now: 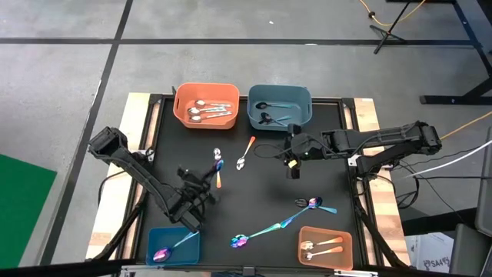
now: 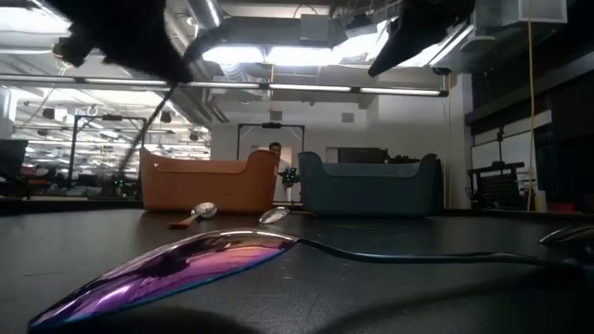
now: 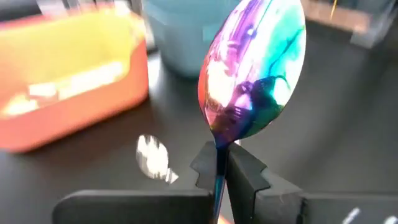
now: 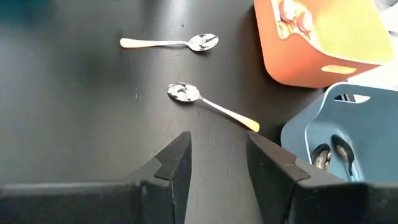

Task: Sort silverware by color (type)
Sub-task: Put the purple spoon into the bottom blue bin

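1. silverware: an iridescent spoon (image 3: pixel 252 74) is pinched by its handle in the left tool (image 3: pixel 221 171), lifted over the tabletop (image 1: pixel 254 208) near its middle-left.
2. right tool (image 4: pixel 217 158) hangs with fingers spread and nothing between them, above the tabletop in front of the blue bin (image 1: pixel 279 108).
3. loose on the tabletop: two orange-handled spoons (image 1: pixel 245 153) near the middle, and two more iridescent spoons (image 1: pixel 265 231) and a black one toward the front.
4. orange bin (image 1: pixel 206 105) at the back holds plain silver spoons; the blue bin beside it holds black ones.
5. small blue bin (image 1: pixel 174 246) at front left holds one iridescent spoon; small orange bin (image 1: pixel 325 246) at front right holds two orange-handled spoons.
6. progress, as i judge it: silver looks sorted, black not yet; six spoons remain, the held one counted.
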